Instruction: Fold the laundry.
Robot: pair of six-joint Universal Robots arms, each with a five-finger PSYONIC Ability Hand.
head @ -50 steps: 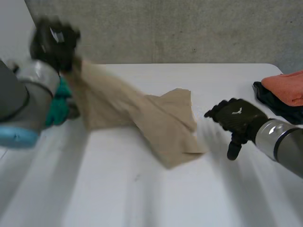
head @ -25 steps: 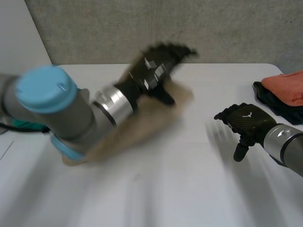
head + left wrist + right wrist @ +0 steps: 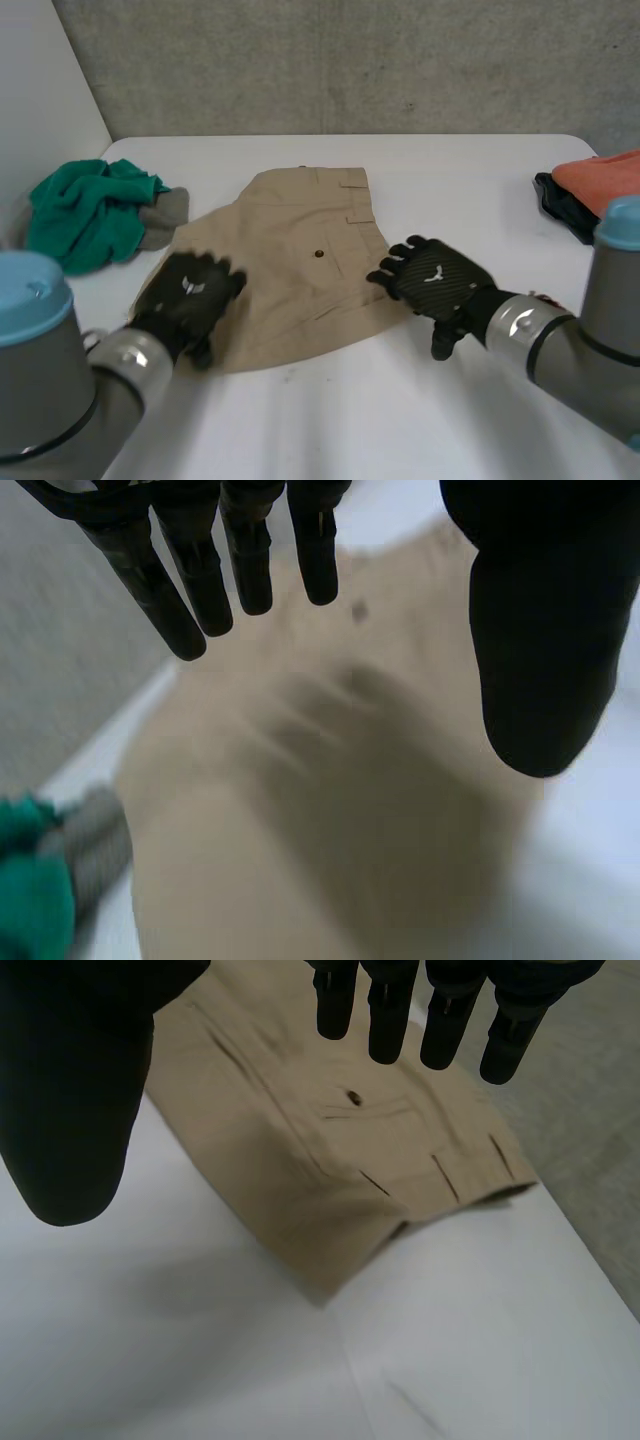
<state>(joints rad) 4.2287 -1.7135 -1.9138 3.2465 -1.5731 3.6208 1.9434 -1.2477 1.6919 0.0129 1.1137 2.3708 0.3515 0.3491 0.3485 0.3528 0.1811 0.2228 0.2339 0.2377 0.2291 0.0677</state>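
While the khaki shorts lie flat in the middle of the white table, waistband to the right and the pocket button facing up, both hands are at the near end. The left hand is over the near-left corner of the cloth, fingers straight and loose, gripping nothing; its own wrist view shows a soft shadow on the fabric under the palm, so it is above the cloth rather than pressing it. The right hand is at the near-right edge, fingers spread and relaxed with their tips reaching over the khaki and the thumb out over bare table; it too holds nothing.

That doesn't look like smoothing to me: one open hand at each side of the garment, both still moving above the table. The shorts look already doubled lengthwise, one leg on the other; I'd judge a crosswise fold, hem up to waistband, comes next, and each hand would need to pinch its own corner for that.

Off to the left a crumpled green garment and a grey cloth wait; at the right edge an orange cloth rests on a dark cloth, well apart from the shorts.
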